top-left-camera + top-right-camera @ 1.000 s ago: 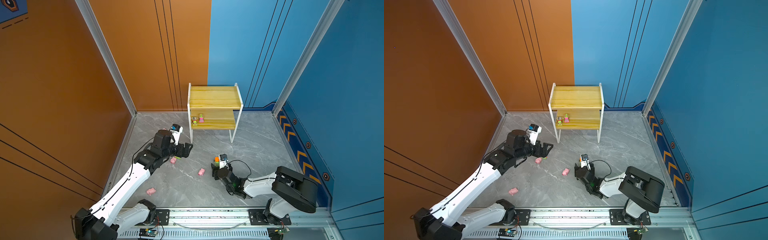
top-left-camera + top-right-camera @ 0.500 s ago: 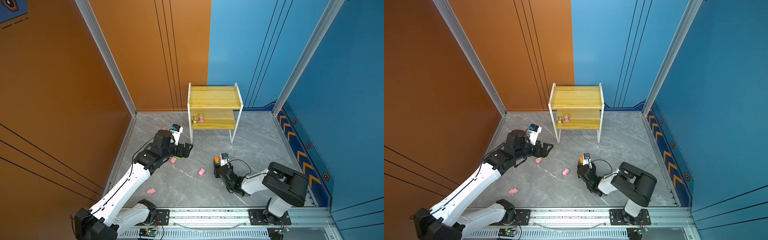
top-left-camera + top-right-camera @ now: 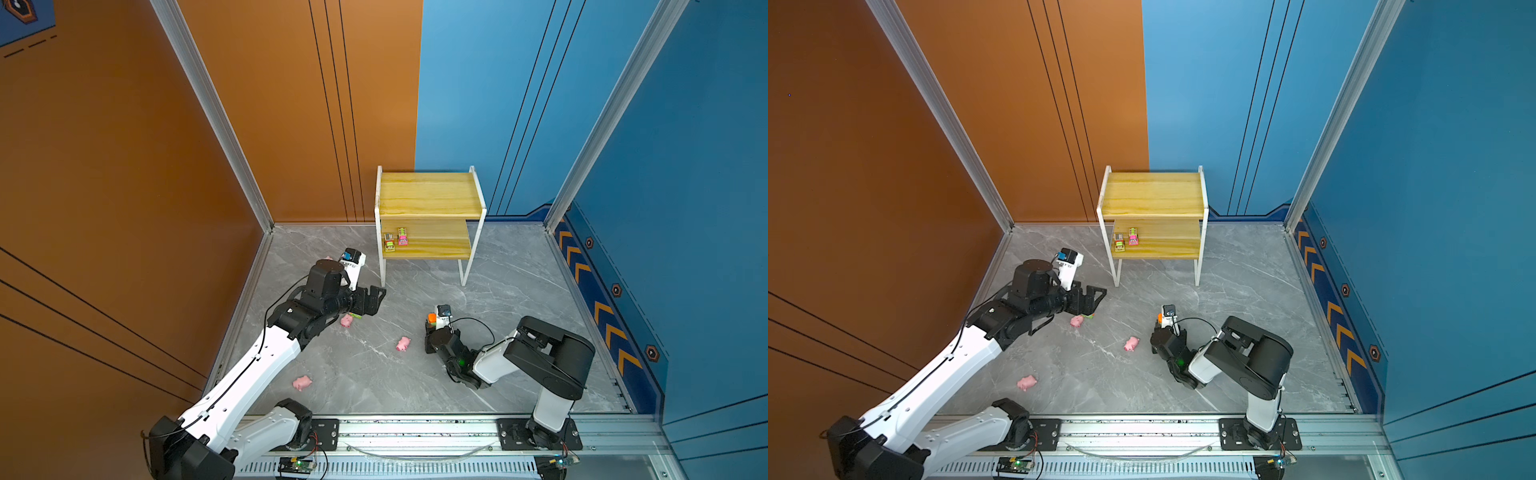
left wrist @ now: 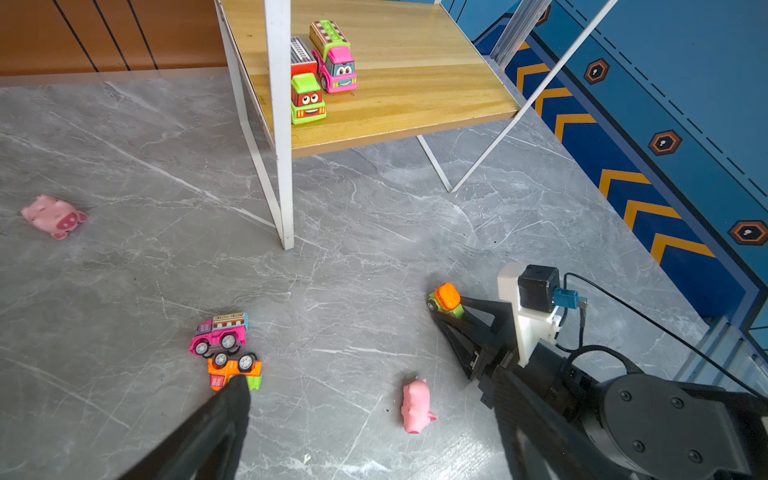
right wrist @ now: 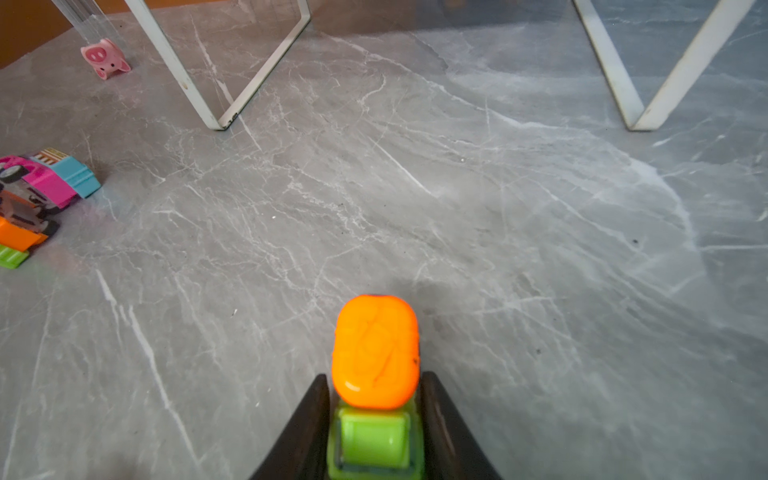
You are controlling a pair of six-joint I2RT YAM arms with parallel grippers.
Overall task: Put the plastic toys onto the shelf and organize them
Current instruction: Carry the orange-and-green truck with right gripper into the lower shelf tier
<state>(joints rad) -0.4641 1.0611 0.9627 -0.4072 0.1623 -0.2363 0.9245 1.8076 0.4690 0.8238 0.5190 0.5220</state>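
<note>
The shelf's (image 3: 428, 245) lower board holds two trucks (image 4: 322, 72) (right gripper (image 5: 376, 395) clamps an orange-green truck (image 5: 376, 353); left gripper (image 3: 370, 301) gapes empty).

On the lower board of the small two-tier rack of pale yellow wood on a thin white metal frame (image 3: 428, 195), two boxy plastic trucks stand upright side by side: a green-and-red one (image 4: 306, 94) nearer the front edge and a pink-and-green one (image 4: 333, 58) just behind it. The upper board is bare. On the grey floor, a pink truck with a blue back (image 4: 219, 333) touches an orange-and-green truck (image 4: 235, 371) lying wheels up. Four rounded pink pigs lie scattered: (image 3: 346, 320), (image 3: 402, 344), (image 3: 302, 382), (image 4: 53, 215). Between my right fingertips sits an orange-topped green truck (image 5: 376, 374).
</note>
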